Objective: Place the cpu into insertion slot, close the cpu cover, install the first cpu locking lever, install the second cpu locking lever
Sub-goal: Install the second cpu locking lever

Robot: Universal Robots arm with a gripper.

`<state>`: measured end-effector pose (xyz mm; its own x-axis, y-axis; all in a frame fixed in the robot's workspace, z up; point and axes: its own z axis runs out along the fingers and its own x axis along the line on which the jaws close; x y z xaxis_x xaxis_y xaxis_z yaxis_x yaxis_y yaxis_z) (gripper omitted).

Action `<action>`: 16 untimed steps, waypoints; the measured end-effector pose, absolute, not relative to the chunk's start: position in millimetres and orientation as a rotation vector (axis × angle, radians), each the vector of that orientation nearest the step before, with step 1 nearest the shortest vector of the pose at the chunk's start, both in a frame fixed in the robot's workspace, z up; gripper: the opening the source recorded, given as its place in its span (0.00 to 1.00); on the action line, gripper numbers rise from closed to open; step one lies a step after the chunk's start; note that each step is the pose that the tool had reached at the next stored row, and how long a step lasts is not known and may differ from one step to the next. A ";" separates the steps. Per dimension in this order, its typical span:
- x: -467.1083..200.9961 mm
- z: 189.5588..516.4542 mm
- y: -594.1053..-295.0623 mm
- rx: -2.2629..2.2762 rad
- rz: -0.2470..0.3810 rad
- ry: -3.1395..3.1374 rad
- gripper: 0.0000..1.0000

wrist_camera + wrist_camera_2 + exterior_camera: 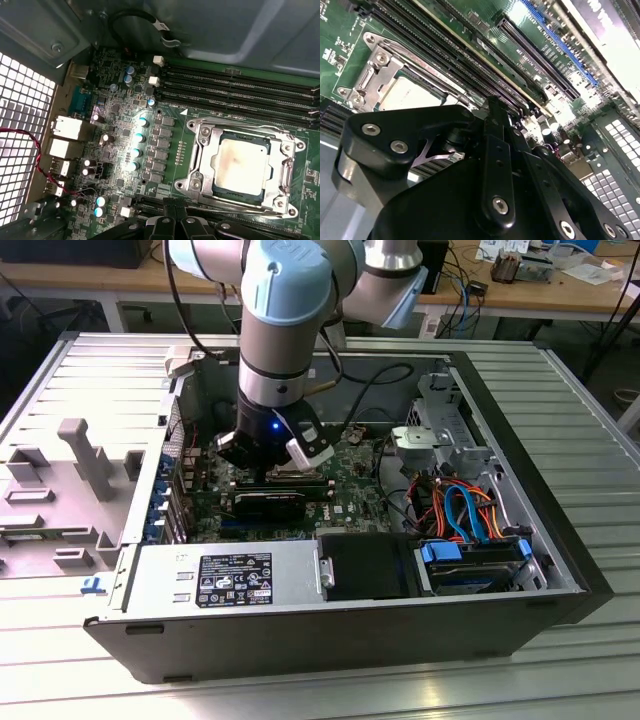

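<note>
Close in, the gripper (172, 220) hangs low inside the open computer case (520, 610), its black fingers (496, 125) drawn together with nothing between them; the jaws look closed and empty. In the exterior view the gripper (272, 445) sits over the middle of the green circuit board (350, 502), with the arm (285, 330) standing straight up out of the case.

Just beyond the fingertips in the first wrist view lies the insertion slot (197, 175), and the cpu (242, 165) rests flat inside it, its dull silver top showing a pale smudge. The cpu cover (287, 165) is down around the chip, its square window framing the metal top. The same socket shows in the second wrist view, where the cpu (410, 95) peeks out behind the gripper body and the cpu cover (385, 65) lies flat on the board.

Past the socket run the long black memory slots (240, 85). A row of small capacitors (137, 145) stands beside the socket, on the side towards the case's perforated wall (20, 150).

Farther off in the exterior view, the power supply (220, 580) lines the near wall, and orange and blue cables (465, 505) bunch towards the exterior view's right.
</note>
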<state>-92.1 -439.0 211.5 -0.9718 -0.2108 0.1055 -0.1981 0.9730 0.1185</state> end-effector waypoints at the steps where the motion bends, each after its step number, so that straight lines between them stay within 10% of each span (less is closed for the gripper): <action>1: -92.2 210.5 -439.0 0.312 -0.164 -3.003 0.11; 16: -93.1 203.2 -432.0 0.323 -0.169 -3.002 0.11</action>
<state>-93.1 -432.0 203.2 -0.9703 -0.2181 0.1043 -0.2051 0.9710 0.1231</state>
